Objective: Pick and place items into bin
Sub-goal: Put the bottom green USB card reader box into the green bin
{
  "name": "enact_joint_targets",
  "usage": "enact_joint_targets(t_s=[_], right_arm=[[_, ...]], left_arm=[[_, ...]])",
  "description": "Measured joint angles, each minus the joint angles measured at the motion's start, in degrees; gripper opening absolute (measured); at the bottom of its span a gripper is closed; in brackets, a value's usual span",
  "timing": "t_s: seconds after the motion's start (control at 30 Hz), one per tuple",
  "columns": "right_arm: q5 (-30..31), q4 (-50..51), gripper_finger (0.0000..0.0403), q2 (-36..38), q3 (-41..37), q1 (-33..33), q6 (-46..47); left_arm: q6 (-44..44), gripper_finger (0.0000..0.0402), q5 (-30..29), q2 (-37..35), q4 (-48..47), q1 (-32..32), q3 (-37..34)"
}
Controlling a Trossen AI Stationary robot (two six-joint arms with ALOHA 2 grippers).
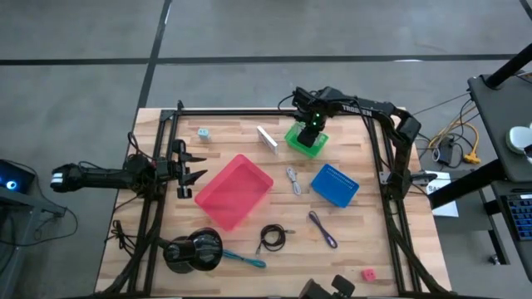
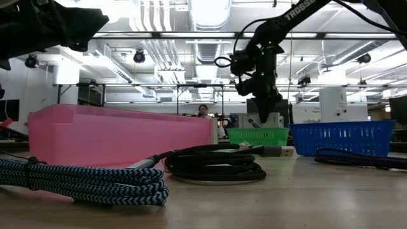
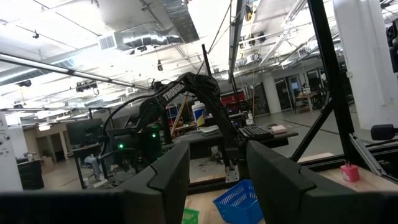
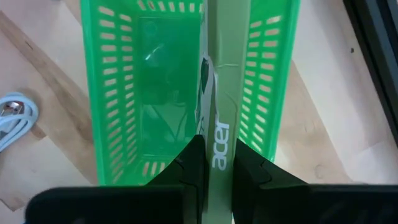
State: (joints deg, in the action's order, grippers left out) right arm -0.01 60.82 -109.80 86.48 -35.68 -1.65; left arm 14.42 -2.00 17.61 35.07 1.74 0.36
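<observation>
My right gripper (image 4: 219,146) is shut on a pale green packet (image 4: 221,74) printed "acer", straight over the green bin (image 1: 297,144) near the table's far edge. In the low view the gripper (image 2: 262,107) hangs just above that bin (image 2: 257,135). My left gripper (image 1: 189,171) waits open at the table's left side, beside the pink bin (image 1: 234,191). On the table are a white flat box standing on its edge, a whitish cord (image 1: 293,179), a purple cord (image 1: 322,229), a black cord (image 1: 272,238), a bundled teal cord, a red block (image 1: 367,274) and a light-blue block (image 1: 204,133). My right gripper pinches the pale green packet between its two fingers, by the end with the "acer" print (image 4: 221,130). The fingers come from above, pointing down. The packet hangs below them, lifted clear, and its lower part reaches down inside the green bin (image 4: 118,93).
A blue bin (image 1: 335,184) stands right of the whitish cord. A large black round object (image 1: 193,250) sits near the table's near left corner, with a braided blue-black cord (image 2: 82,179) close to the low camera. Dark frame rails (image 1: 249,110) border the far edge and both sides.
</observation>
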Motion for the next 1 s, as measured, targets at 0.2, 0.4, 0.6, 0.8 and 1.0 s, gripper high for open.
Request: enact_joint_targets(t_s=[0.2, 0.4, 0.6, 0.8, 1.0], right_arm=[[0.0, -0.2, 0.0034, 0.0, -1.4, 0.0, 0.0], [0.0, -0.5, 0.0034, 0.0, -3.0, 0.0, 0.0], [0.1, -1.4, 0.0034, 0.0, -3.0, 0.0, 0.2], [0.1, -1.4, 0.0035, 0.0, -3.0, 0.0, 0.2], [0.1, -1.4, 0.0071, 0.0, -3.0, 0.0, 0.2]], left_arm=[[0.0, 0.0145, 0.0, 0.0, 0.0, 0.0, 0.0], [0.0, 0.0145, 0.0, 0.0, 0.0, 0.0, 0.0], [0.0, 0.0145, 0.0, 0.0, 0.0, 0.0, 0.0], [0.0, 0.0145, 0.0, 0.0, 0.0, 0.0, 0.0], [0.0, 0.0145, 0.0, 0.0, 0.0, 0.0, 0.0]])
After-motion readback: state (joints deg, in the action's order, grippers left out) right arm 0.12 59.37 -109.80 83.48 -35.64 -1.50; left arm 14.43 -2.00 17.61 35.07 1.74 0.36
